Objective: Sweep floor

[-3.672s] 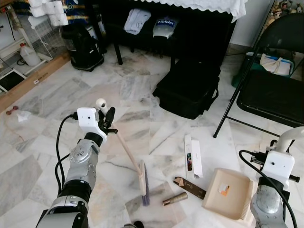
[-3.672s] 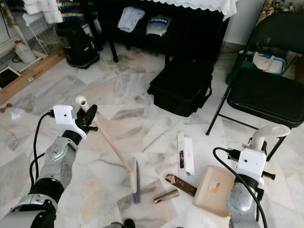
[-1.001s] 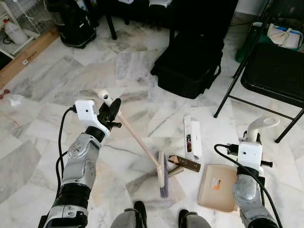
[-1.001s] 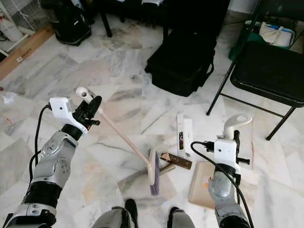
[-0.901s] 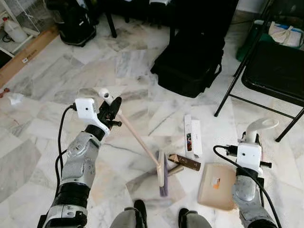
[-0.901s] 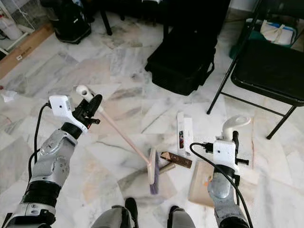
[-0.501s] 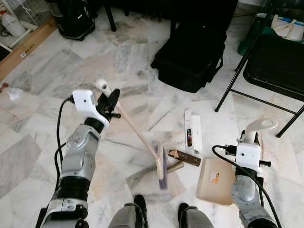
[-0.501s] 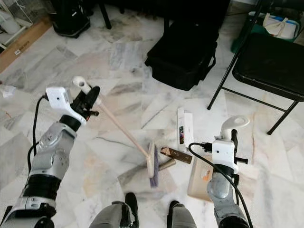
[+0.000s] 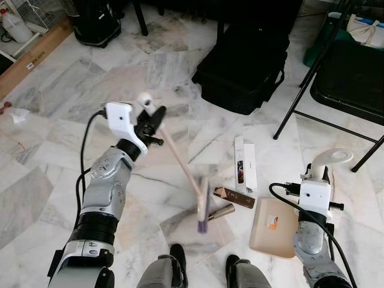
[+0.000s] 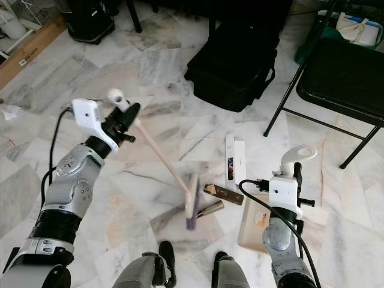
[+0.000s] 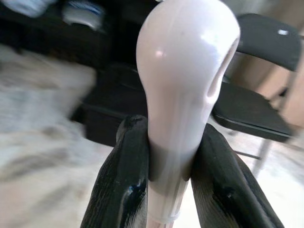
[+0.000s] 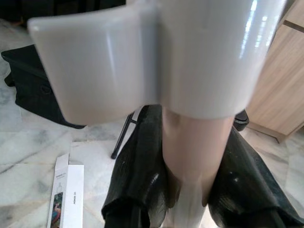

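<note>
My left gripper is shut on the top of a broom's pale handle, its black fingers pressed on either side. The stick slants down to the blurred broom head on the marble floor. A gold tube and a brown box lie just right of the head. A white box lies beyond them. My right gripper is shut on the upright handle of the beige dustpan, which rests flat on the floor to the right of the litter.
A black bag sits on the floor ahead, a black folding chair at the right. A black bin and a wooden board are at the far left. My feet are just behind the broom head.
My left arm has swung the handle's top to the right, so the broom stands steeper; its head is blurred and stays by the tube. The dustpan and right arm hold still.
</note>
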`<state>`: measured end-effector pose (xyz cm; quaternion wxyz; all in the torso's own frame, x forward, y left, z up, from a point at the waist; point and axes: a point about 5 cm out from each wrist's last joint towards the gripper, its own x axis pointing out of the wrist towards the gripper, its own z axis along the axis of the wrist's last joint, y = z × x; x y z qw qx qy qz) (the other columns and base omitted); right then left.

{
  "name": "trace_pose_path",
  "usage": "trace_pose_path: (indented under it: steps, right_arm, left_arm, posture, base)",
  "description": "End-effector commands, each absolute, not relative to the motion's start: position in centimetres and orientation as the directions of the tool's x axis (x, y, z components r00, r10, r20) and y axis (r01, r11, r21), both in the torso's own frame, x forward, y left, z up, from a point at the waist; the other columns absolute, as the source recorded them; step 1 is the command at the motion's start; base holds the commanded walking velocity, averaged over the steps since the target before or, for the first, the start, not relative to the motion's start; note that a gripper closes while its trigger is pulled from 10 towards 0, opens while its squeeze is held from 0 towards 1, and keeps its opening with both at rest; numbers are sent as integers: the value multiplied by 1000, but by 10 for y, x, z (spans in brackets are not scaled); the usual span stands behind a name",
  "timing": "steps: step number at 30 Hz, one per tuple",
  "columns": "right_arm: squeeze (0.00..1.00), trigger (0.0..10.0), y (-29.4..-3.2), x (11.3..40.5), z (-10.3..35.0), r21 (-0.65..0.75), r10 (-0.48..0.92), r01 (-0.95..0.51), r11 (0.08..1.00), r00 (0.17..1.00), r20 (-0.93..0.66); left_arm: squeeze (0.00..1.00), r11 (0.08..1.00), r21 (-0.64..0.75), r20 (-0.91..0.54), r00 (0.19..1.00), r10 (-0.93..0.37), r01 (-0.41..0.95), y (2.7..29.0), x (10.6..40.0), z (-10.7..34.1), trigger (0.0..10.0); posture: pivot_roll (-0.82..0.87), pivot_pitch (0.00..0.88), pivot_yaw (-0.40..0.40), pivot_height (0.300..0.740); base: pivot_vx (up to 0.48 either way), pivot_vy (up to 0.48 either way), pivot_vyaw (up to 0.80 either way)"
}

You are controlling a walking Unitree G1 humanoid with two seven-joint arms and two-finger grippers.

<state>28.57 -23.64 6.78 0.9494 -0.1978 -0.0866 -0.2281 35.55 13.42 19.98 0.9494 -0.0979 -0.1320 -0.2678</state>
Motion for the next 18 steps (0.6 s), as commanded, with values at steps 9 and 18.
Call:
trace_pose_path:
  steps: [9,18]
  right_arm:
    - [0,10000,-243,277,57,-360,-425,474,804,880,210]
    - [0,10000,-240,281,57,-356,-423,470,808,883,205]
  left_arm:
    - [0,685,-331,367,757,-540,649,129,346,202,10000]
    - [0,595,-390,432,710,-555,703,134,339,219,10000]
  posture:
    - [94,355,104,740]
    - [102,345,101,740]
  base:
    - [0,0,0]
    - [0,0,0]
